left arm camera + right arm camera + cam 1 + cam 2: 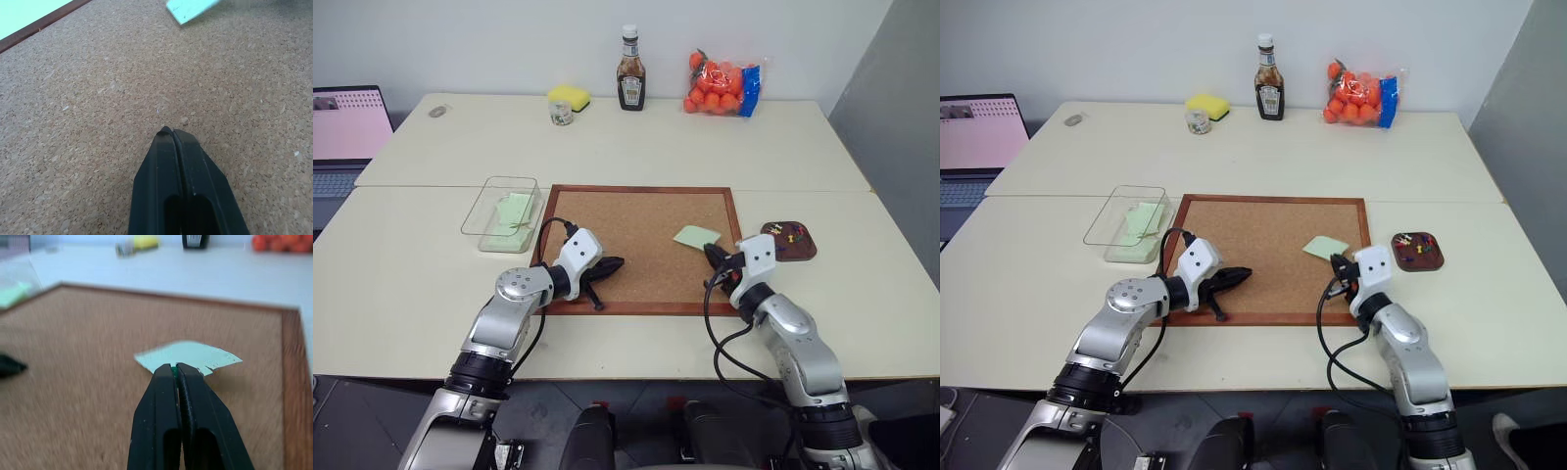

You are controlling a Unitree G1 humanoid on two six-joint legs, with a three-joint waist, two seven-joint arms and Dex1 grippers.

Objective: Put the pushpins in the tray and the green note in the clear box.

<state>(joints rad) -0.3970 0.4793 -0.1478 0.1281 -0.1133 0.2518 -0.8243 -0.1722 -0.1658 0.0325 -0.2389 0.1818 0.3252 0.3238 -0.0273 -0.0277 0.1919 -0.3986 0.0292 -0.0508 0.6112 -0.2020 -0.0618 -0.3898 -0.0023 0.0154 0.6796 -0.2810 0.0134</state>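
Checking the head views first: pushpins (792, 235) lie in the tray (801, 252) just right of the corkboard (636, 294); one green note (696, 236) is lifted off the cork at my right gripper's tips, and another green sheet sits in the clear box (487, 226). Left wrist view: my left gripper (172, 133) is closed on nothing. Right wrist view: my right gripper (174, 368) is closed, a speck of green between its tips, which I judge a pin. That, plus the note, remains.
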